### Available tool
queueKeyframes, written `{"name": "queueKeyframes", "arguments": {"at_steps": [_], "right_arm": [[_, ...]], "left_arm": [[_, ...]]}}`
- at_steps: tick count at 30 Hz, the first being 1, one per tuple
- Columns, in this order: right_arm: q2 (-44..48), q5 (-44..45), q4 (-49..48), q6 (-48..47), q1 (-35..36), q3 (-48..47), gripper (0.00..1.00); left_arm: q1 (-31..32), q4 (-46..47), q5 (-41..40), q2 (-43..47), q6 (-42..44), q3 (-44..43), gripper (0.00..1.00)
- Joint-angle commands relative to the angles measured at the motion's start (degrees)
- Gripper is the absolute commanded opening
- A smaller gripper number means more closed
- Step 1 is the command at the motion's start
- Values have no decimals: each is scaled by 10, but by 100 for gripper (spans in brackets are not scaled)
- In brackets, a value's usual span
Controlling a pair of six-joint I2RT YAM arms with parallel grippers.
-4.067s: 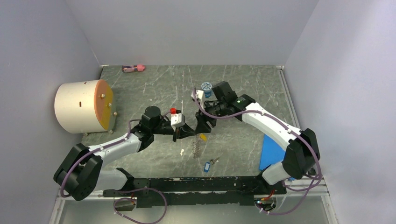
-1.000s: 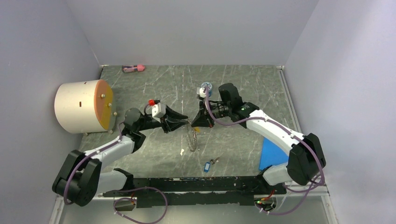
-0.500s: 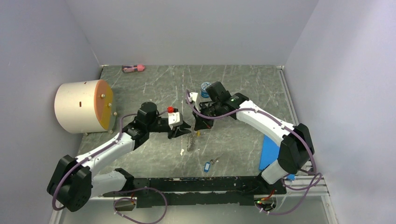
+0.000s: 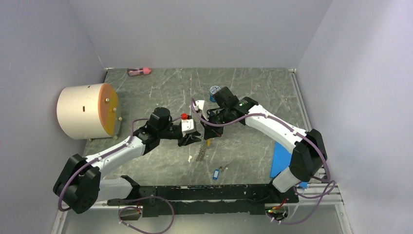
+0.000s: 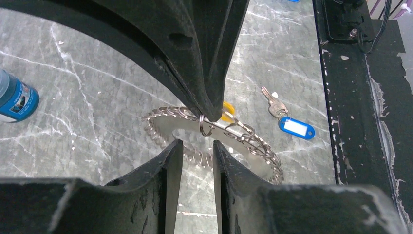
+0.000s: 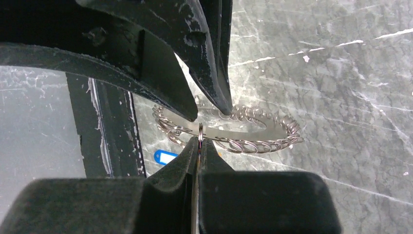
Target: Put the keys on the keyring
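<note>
My right gripper [image 4: 209, 136] [image 6: 198, 141] is shut on a small split ring; the yellow-headed key [image 4: 208, 142] [image 5: 227, 108] shows just behind its tip. The keyring [image 4: 200, 155] [image 5: 155, 129] [image 6: 287, 133], a wide coiled metal loop, lies just below both grippers. My left gripper [image 4: 194, 139] [image 5: 197, 145] faces the right one tip to tip. Its jaws stand a little apart with nothing between them, and the loop's coils show just past their tips. The blue-tagged key [image 4: 215, 174] [image 5: 296, 128] [image 6: 164, 157] lies on the table nearer the front rail.
A blue jar [image 4: 214, 91] [image 5: 14, 100] stands behind the right wrist. A white drum with an orange face [image 4: 87, 111] sits at the left wall and a pink object [image 4: 139, 71] at the back. A blue sheet [image 4: 285, 158] lies at the right, and a black rail [image 4: 204, 192] runs along the front.
Both grippers have barely moved, and the left gripper still sits tip to tip with the right. The keyring has barely shifted. The blue-tagged key has not moved.
</note>
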State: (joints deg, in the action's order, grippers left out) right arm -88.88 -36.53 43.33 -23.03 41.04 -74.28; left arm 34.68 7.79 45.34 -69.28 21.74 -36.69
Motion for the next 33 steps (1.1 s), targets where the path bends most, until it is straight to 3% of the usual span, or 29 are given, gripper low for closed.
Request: {"name": "queueKeyframes", "arguments": {"at_steps": [1, 6, 14, 25, 27, 30, 33], "right_arm": [[7, -24, -10, -13, 2, -23, 0], [4, -32, -10, -17, 2, -25, 0], [-1, -37, -8, -19, 3, -27, 0], [-4, -37, -8, -19, 3, -25, 0], [-5, -37, -8, -20, 3, -25, 0], [-7, -36, -9, -20, 3, -25, 0], [-8, -33, -12, -18, 3, -25, 0]], "left_arm": [[9, 42, 10, -7, 1, -18, 35], [15, 49, 21, -13, 0, -19, 33], [20, 35, 35, -26, 10, -26, 23], [22, 66, 36, -17, -5, -21, 26], [22, 65, 40, -18, -6, -21, 22], [22, 60, 48, -21, -2, -23, 3], [22, 53, 53, -24, -2, -26, 3]]}}
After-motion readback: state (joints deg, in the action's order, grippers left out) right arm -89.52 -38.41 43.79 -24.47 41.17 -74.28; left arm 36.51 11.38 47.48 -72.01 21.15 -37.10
